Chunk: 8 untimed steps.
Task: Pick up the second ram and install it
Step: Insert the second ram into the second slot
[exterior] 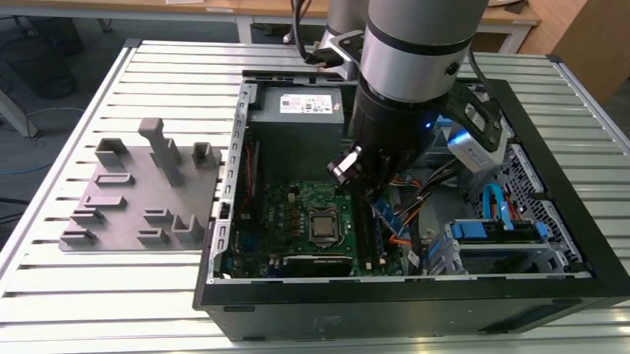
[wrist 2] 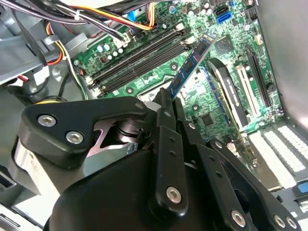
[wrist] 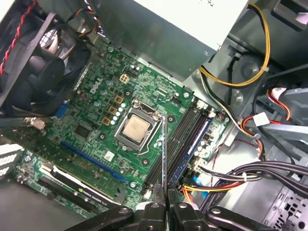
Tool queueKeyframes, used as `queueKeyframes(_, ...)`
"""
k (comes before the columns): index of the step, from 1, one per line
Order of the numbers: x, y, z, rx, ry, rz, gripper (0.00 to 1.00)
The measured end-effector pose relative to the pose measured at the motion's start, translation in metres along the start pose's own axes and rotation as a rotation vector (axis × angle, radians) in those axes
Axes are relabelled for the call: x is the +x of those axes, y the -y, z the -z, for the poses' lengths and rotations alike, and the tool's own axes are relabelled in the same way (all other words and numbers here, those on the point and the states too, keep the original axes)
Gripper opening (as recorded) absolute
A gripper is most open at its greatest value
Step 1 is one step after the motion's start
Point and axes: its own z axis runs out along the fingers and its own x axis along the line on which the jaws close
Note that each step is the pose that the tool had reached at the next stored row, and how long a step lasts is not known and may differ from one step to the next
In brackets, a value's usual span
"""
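Firmly pinched by the gripper point(wrist: 166, 206), the second ram point(wrist: 164, 149) projects lengthwise beyond the fingertips towards the motherboard point(wrist: 91, 127), seemingly skewed against the nearby memory slots point(wrist: 188, 136).

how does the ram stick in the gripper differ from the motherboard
The second ram is a narrow dark blue strip; the motherboard is a broad green board. The ram is held on edge in the gripper, above the motherboard, which lies flat in the case. Both are circuit boards.

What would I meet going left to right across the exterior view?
Grey fixture block → processor socket on the green motherboard → blue cable inside the case.
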Motion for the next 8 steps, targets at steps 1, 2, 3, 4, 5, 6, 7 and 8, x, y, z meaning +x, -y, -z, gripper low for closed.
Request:
queueKeyframes(1,0.0,0.0,0.0,0.0002,0.0,-0.007,0.14)
queueKeyframes(2,0.0,0.0,-0.0001,0.0004,0.0,-0.014,0.14)
queueKeyframes(3,0.0,0.0,-0.0001,0.0007,0.0,-0.02,0.14)
queueKeyframes(4,0.0,0.0,-0.0001,0.0009,-0.0001,-0.027,0.14)
queueKeyframes(5,0.0,0.0,-0.0001,0.0011,-0.0001,-0.033,0.14)
queueKeyframes(6,0.0,0.0,-0.0002,0.0013,-0.0001,-0.039,0.14)
queueKeyframes(7,0.0,0.0,-0.0002,0.0016,-0.0002,-0.046,0.14)
queueKeyframes(8,0.0,0.0,-0.0002,0.0018,-0.0002,-0.052,0.14)
